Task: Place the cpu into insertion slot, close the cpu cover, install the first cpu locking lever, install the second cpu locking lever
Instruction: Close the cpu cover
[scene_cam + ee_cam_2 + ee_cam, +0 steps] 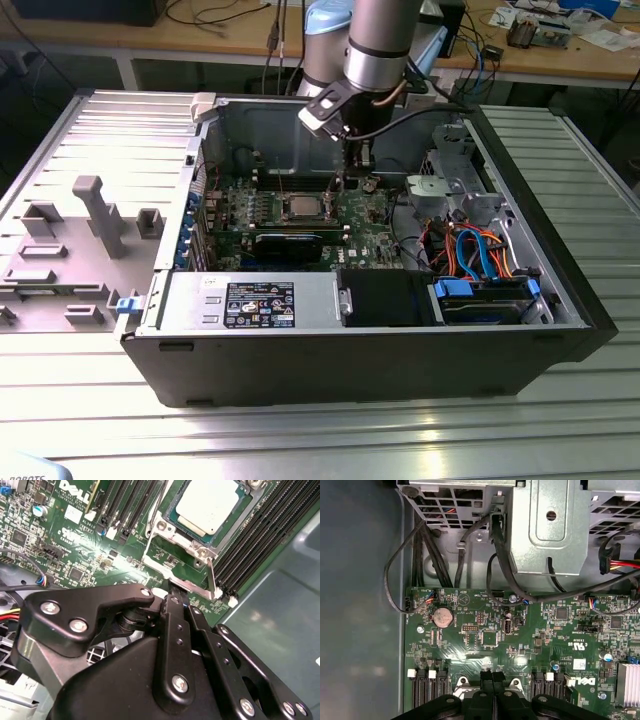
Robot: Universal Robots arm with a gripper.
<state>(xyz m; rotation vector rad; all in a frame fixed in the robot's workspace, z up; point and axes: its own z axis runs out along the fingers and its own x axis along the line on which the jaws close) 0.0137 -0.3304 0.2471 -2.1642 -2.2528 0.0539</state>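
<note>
Ribbed grey metal tabletop (320, 440) holds an open black computer case (350, 365). We see the square silver-topped cpu (207, 505) seated in the silver-framed insertion slot (180, 537), with long black memory slots (260, 535) alongside. The black gripper (181, 602), jaws pressed together, sits at its edge. First wrist view adds black cables (498, 540).

Open computer case (350, 365) on a ribbed metal table (300, 440), green motherboard (372, 233) inside (orange and blue cables (478, 258) alongside)

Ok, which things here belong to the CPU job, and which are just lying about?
Job: cpu, cover, lever, gripper at the socket's edge.
Lying about: memory slots, coin battery, cables, graphics card.
</note>
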